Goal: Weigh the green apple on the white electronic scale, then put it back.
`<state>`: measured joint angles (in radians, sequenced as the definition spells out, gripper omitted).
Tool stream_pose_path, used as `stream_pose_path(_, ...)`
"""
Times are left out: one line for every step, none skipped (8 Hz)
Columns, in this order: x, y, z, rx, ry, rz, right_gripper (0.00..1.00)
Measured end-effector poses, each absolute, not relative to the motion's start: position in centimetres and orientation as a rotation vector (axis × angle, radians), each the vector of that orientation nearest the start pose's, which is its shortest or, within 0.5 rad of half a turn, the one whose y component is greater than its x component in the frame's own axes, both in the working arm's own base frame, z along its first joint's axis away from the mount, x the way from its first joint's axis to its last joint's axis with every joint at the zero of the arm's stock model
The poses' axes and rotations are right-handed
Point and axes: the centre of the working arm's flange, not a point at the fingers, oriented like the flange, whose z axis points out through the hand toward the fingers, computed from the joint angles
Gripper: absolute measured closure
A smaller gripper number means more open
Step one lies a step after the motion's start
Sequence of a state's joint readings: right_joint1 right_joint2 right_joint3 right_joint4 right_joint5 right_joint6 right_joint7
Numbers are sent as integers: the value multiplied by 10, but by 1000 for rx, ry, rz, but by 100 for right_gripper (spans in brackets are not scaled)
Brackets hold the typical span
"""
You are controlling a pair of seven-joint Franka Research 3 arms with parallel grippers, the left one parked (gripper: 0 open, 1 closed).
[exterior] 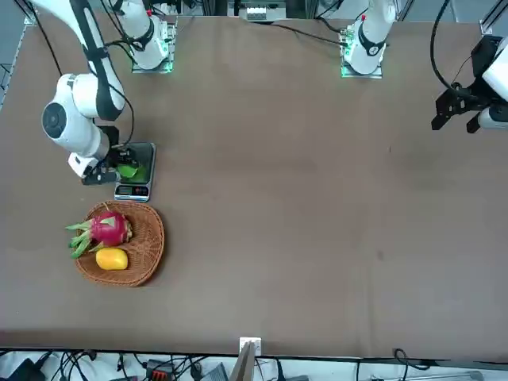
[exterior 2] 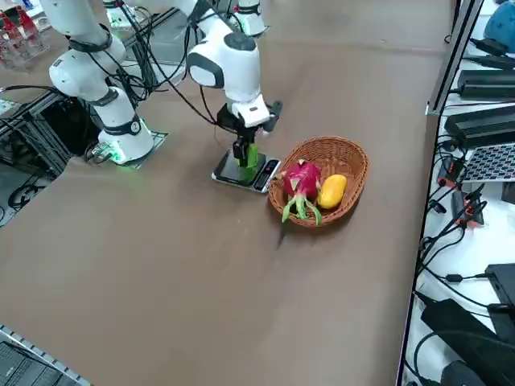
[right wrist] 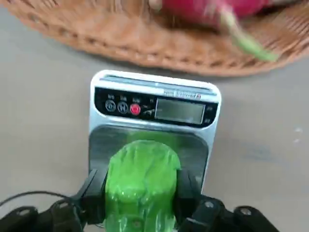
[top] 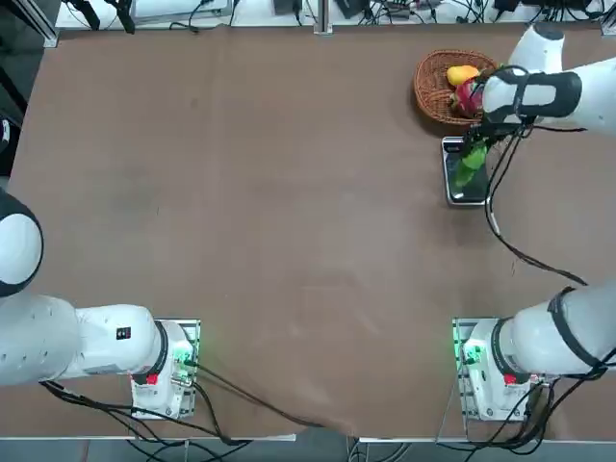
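One green apple, clamped between the two fingers of the right pincer, over the platform of the white electronic scale. Bright green, rounded, shiny, surface wrinkled and glossy; can't tell if it touches the platform. Scale lies flat on the tabletop, display end toward the wicker basket just beside it. Basket holds a pink dragon fruit and a yellow-orange fruit, side by side.
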<state>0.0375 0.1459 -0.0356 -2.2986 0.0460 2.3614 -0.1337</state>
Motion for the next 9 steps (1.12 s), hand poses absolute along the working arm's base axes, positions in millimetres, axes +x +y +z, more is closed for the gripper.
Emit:
stream_pose_path(527,3,298,-3104,-162,92,30)
stream_pose_path(542,5,319,-3103,-173,70,30)
stream_pose_path(558,11,339,-3101,-191,55,30)
stream_pose_path(576,20,354,-3100,-214,29,30)
stream_pose_path(596,28,359,-3100,-234,2,30)
stream_pose_path(617,36,356,-3100,-253,-20,30)
stream_pose_path(639,48,349,-3098,-281,-39,30)
stream_pose_path(660,63,337,-3096,-313,-52,30)
stream_pose_path(679,77,321,-3094,-341,-55,30)
